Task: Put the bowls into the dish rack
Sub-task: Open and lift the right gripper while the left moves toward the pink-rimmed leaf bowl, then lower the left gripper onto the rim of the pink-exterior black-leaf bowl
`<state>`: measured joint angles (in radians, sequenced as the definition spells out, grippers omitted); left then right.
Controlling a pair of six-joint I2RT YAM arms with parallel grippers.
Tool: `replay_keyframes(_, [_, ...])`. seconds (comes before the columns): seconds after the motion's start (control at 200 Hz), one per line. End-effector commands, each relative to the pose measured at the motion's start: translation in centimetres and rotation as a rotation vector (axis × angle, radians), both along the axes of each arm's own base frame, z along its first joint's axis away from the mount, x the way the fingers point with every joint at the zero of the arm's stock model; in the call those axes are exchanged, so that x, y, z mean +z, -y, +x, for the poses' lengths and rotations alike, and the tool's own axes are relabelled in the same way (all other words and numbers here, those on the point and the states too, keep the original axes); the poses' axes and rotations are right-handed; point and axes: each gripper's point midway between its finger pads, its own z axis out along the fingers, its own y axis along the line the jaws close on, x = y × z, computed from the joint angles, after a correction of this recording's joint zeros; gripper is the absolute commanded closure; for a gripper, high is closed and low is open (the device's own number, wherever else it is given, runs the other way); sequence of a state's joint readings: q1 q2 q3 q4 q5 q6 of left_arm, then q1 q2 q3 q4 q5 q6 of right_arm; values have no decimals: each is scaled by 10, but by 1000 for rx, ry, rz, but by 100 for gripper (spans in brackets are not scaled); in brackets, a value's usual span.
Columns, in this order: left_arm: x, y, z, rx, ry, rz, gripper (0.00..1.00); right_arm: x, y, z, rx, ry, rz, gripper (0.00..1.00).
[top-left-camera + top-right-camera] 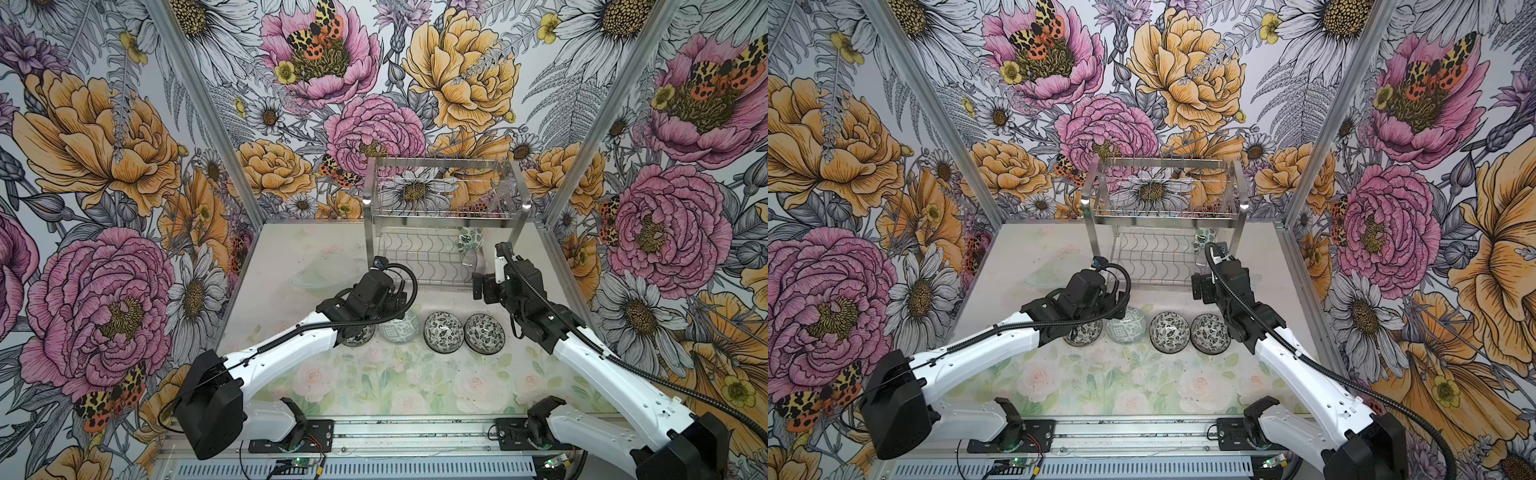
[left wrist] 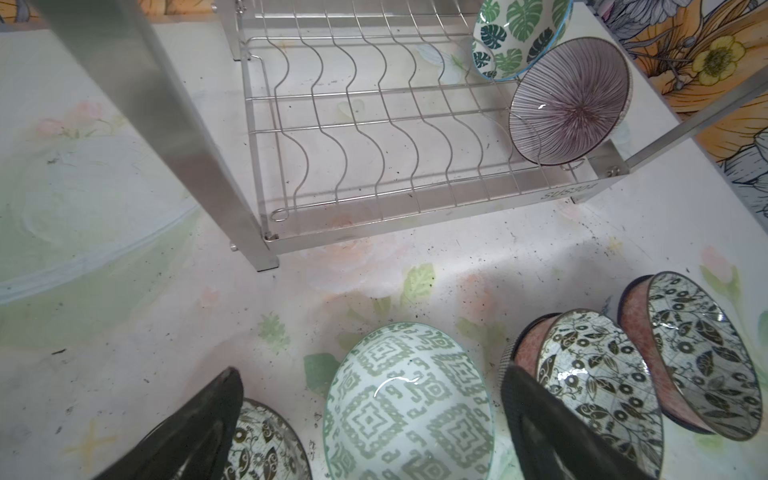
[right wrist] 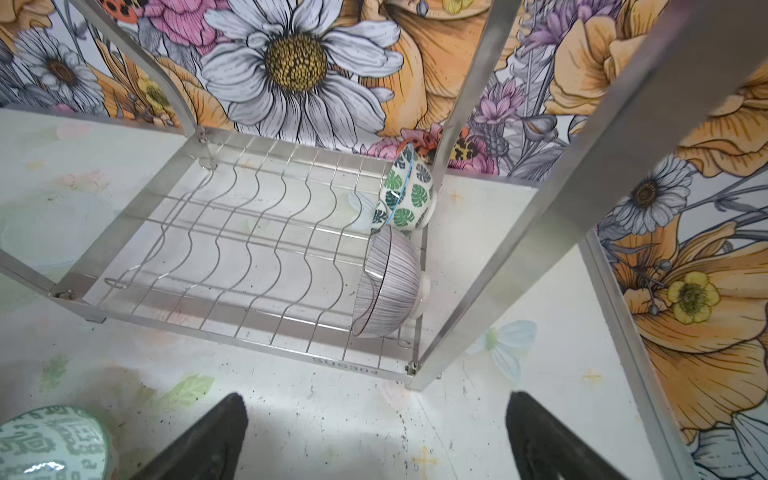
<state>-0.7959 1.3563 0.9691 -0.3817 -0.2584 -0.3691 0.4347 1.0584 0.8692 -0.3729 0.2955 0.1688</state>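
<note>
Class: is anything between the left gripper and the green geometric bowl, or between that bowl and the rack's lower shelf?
Nothing visible. The open left gripper hangs over the green geometric bowl; only bare table separates it from the dish rack, whose striped bowl and leaf bowl fill just the right end.

Three walls close in the workspace; the back wall (image 1: 374, 83) and side walls (image 1: 83, 166) carry bold wallpaper of pink, orange and white flowers with spotted moths; silver corner posts (image 1: 201, 104) join them; the tabletop (image 1: 374, 386) bears a pale, speckled rose print; a metal rail (image 1: 415, 432) edges its near side; light falls evenly.
</note>
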Motion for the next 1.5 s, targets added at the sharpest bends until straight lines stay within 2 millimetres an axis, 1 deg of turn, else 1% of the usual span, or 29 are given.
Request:
replay_keyframes(0.0, [12, 30, 2, -39, 3, -77, 1, 13, -4, 4, 4, -5, 30, 1])
replay_keyframes(0.16, [0, 54, 4, -81, -14, -51, 1, 19, -3, 6, 4, 6, 22, 1])
replay_keyframes(0.18, [-2, 61, 0, -110, -32, -59, 1, 19, -3, 6, 2, 6, 21, 1])
replay_keyframes(0.33, [-16, 79, -3, -166, -60, -29, 1, 24, -1, 7, 0, 18, 19, 1])
replay_keyframes(0.535, [-34, 94, -5, -195, -79, 20, 1, 26, 0, 9, -2, 22, 15, 2])
replay_keyframes(0.696, [-47, 100, -4, -199, -90, 54, 3, 26, 1, 9, -3, 21, 15, 1])
replay_keyframes(0.891, [-58, 109, -9, -225, -104, 104, 13, 25, 2, 8, -8, 22, 13, 2])
replay_keyframes(0.906, [-56, 107, -6, -209, -88, 118, 13, 25, 3, 8, -9, 21, 12, 2])
replay_keyframes(1.006, [-58, 107, -9, -213, -87, 133, 18, 24, 3, 8, -10, 19, 12, 2])
replay_keyframes(1.151, [-58, 106, -12, -218, -88, 133, 21, 24, 3, 9, -11, 17, 12, 2])
replay_keyframes(1.331, [-59, 103, -18, -229, -99, 129, 33, 23, 4, 9, -13, 15, 13, 2])
replay_keyframes(1.491, [-63, 104, -19, -234, -106, 131, 42, 22, 3, 9, -11, 13, 16, 2])
